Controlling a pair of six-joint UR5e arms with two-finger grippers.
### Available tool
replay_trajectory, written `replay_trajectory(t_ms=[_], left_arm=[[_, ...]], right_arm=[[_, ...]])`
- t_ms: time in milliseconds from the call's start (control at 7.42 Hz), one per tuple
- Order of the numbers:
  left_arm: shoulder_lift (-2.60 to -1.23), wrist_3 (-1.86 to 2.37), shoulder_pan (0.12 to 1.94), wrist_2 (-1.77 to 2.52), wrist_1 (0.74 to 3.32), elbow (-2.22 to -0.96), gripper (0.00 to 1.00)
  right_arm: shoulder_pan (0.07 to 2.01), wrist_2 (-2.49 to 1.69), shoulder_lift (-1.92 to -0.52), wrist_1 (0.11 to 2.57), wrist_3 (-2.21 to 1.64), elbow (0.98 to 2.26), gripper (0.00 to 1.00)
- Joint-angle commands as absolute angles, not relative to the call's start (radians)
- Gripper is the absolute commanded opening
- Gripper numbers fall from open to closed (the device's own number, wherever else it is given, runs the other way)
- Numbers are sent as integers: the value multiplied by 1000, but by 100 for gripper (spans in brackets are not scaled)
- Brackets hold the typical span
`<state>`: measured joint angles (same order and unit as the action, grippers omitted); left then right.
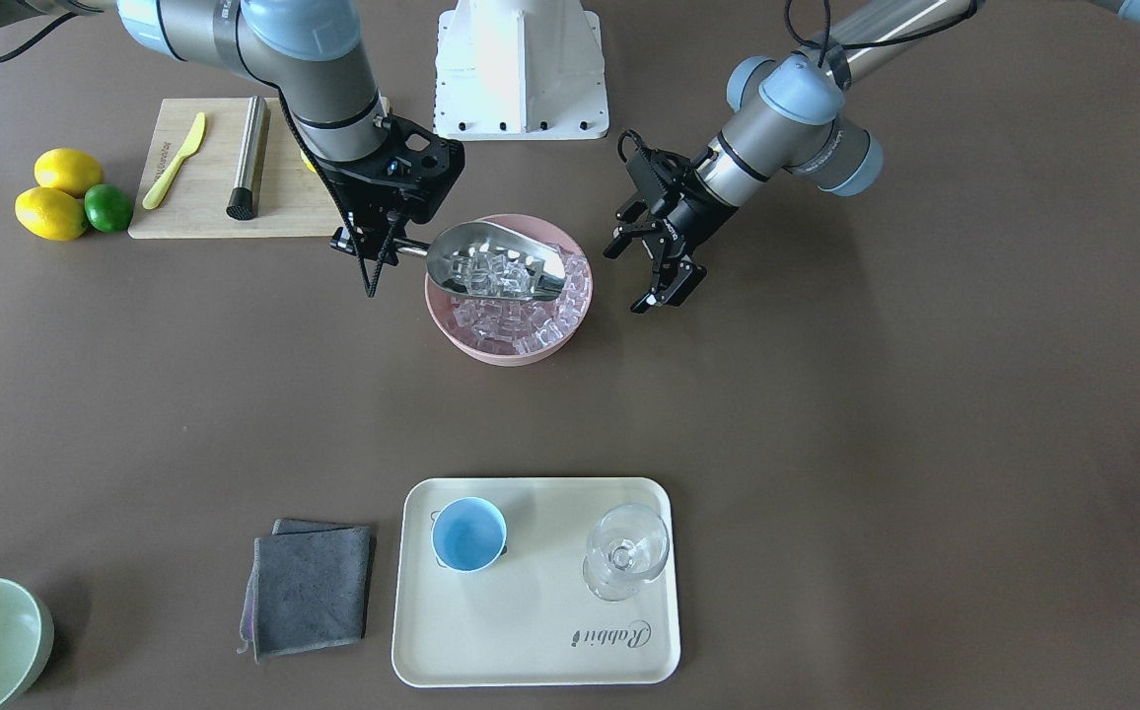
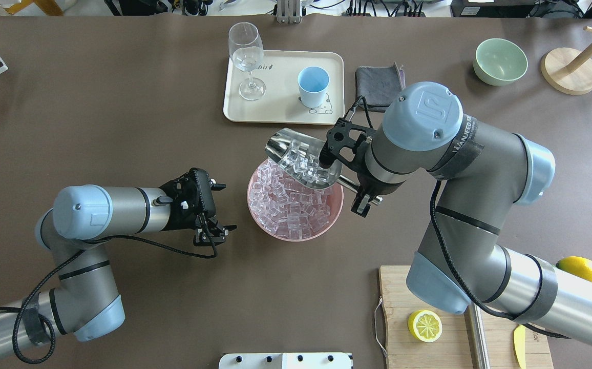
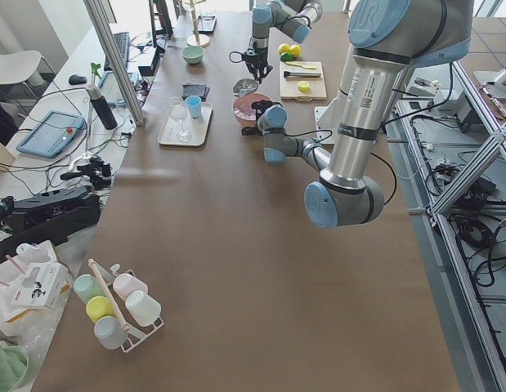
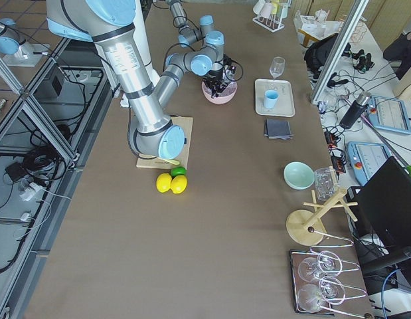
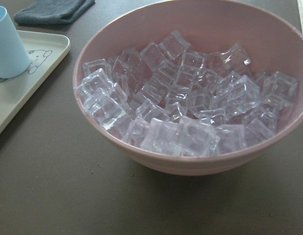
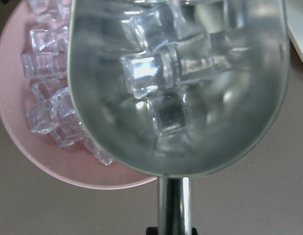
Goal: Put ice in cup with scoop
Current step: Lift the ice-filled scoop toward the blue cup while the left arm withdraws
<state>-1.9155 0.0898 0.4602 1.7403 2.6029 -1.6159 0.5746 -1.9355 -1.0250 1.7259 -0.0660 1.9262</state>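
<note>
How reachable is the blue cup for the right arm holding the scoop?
Probably yes: the scoop sits loaded above the bowl, only bare table and tray lie between, and the glass stands apart from the cup.

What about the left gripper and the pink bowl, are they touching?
Apart. The overhead view shows a strip of bare table between the open left gripper and the pink bowl; the front-facing view shows the same gap.

pink bowl (image 5: 200,161) heaped with ice (image 5: 180,103) | cup (image 5: 9,44) on tray (image 5: 24,88) | grey cloth (image 5: 53,11) behind
</note>
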Motion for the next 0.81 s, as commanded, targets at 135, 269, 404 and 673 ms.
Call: replay_trajectory(t_ms=[135, 269, 404, 673], left_arm=[[-1826, 94, 483, 1741, 2438, -1799, 98], [-1803, 94, 504, 1743, 2357, -1857, 98], [-1774, 94, 537, 1747, 2286, -1905, 98], [-1740, 95, 609, 1770, 2174, -1983, 98]], right_arm=[[621, -1962, -1008, 1819, -541, 1924, 0], [626, -1968, -994, 1831, -693, 1916, 0], [629, -1970, -986, 1833, -927, 1908, 0], [678, -2055, -976, 1841, -1014, 1884, 0]])
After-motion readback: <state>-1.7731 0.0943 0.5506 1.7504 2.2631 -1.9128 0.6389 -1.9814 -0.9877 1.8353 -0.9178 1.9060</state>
